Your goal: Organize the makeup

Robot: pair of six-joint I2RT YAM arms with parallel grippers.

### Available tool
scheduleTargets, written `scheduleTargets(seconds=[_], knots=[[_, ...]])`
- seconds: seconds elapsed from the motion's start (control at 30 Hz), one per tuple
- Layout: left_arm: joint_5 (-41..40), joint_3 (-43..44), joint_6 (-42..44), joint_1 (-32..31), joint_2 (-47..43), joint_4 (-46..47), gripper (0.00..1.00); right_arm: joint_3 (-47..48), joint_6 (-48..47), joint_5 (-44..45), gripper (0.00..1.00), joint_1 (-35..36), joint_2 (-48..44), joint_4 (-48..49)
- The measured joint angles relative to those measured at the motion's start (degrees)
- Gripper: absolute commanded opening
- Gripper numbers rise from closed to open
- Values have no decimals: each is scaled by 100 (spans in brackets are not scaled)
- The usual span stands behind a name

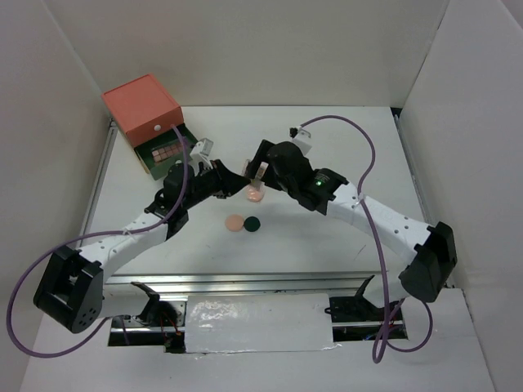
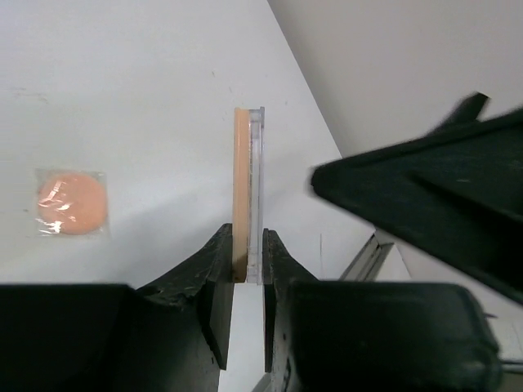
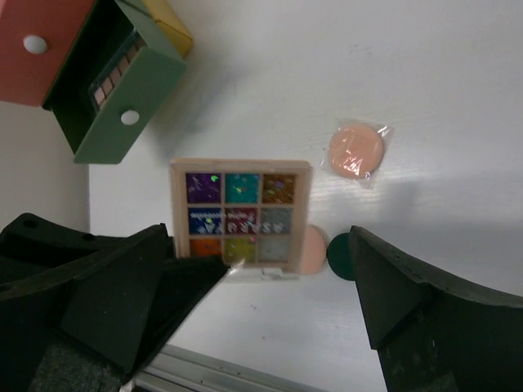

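We see the left tool (image 2: 248, 269) pinching the square palette (image 2: 248, 188) by one edge. In the left wrist view the palette shows edge-on as a thin strip rising from between the two fingers at the centre of the frame. The right wrist view shows its face at the centre, a grid of nine coloured pans in a peach frame. The right tool (image 3: 261, 237) is spread wide, its fingers standing to either side of the palette and touching nothing.

The pink disc (image 3: 356, 151), in a clear wrapper, lies on the white bench (image 1: 229, 131) at the upper right of the right wrist view. From overhead it sits near the centre of the frame, just below where the two arms meet. The peach disc (image 1: 235, 222) and the dark-green disc (image 1: 253, 221) lie side by side just below it. They touch.

At the upper left of the overhead frame stands the drawer chest (image 1: 140, 104). Its green drawer (image 3: 122, 106) is pulled out, with a brown palette (image 3: 114, 73) lying inside.
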Motion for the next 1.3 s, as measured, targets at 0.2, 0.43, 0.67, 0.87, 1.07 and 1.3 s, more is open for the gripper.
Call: scheduleTargets(seconds=[0.2, 0.43, 0.67, 0.87, 1.07, 1.3], knots=[[107, 98, 184, 741, -144, -382, 0, -66, -109, 483, 100, -98, -743, -42], [-525, 1462, 866, 1488, -140, -2173, 0, -540, -459, 723, 100, -212, -1537, 55], [-1333, 4116, 2791, 1766, 732, -3685, 0, -1427, -1067, 302, 100, -212, -1926, 387], [-697, 4470, 4800, 2114, 1252, -4258, 0, -2114, -1405, -17, 100, -212, -2581, 789], [-761, 3578, 5796, 2422, 1161, -4100, 0, -2476, -1626, -219, 100, -212, -3047, 1104], [-457, 3335, 6072, 2802, 1355, -3783, 0, -2614, -1738, -417, 100, -212, -3202, 1224]])
